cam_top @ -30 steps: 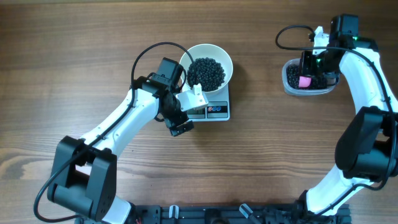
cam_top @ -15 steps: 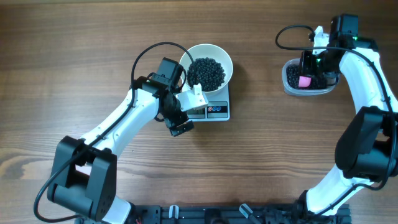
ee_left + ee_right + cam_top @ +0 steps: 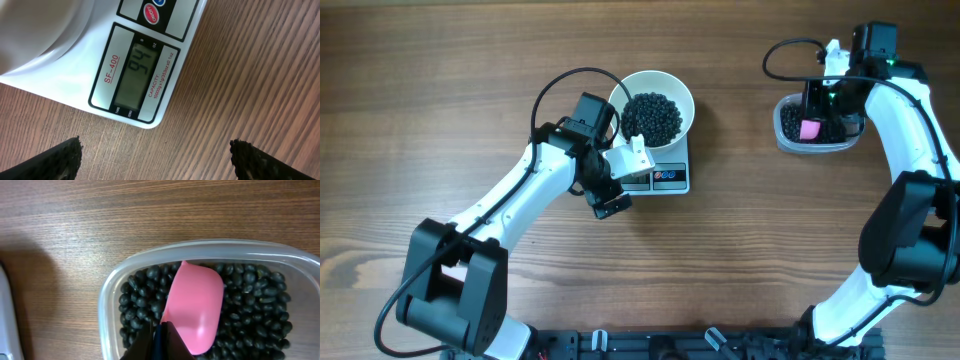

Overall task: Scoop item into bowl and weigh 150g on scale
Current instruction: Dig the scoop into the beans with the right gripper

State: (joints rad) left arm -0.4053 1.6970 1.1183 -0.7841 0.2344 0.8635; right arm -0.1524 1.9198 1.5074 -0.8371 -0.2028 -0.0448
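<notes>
1. Looking down the left gripper (image 3: 157,159), I see its jaws spread wide, holding nothing. The scale (image 3: 60,70) lies just ahead of the fingertips, its display reading 94.
2. The bowl (image 3: 670,82) sits on the scale beyond that, filled with beans (image 3: 652,115).
3. The right gripper (image 3: 160,332) is clamped on a pink scoop (image 3: 195,305) — the cup lies over more beans in the clear tub (image 3: 112,287) directly ahead.

One camera hangs above the desk (image 3: 440,60) and looks straight down, from far enough off to take in most of its top. The left wrist camera sits very close over the scale (image 3: 100,55) near the desk's middle. The right wrist camera looks down, close, into the clear tub (image 3: 107,305) towards the far right corner. The overhead view shows both.
</notes>
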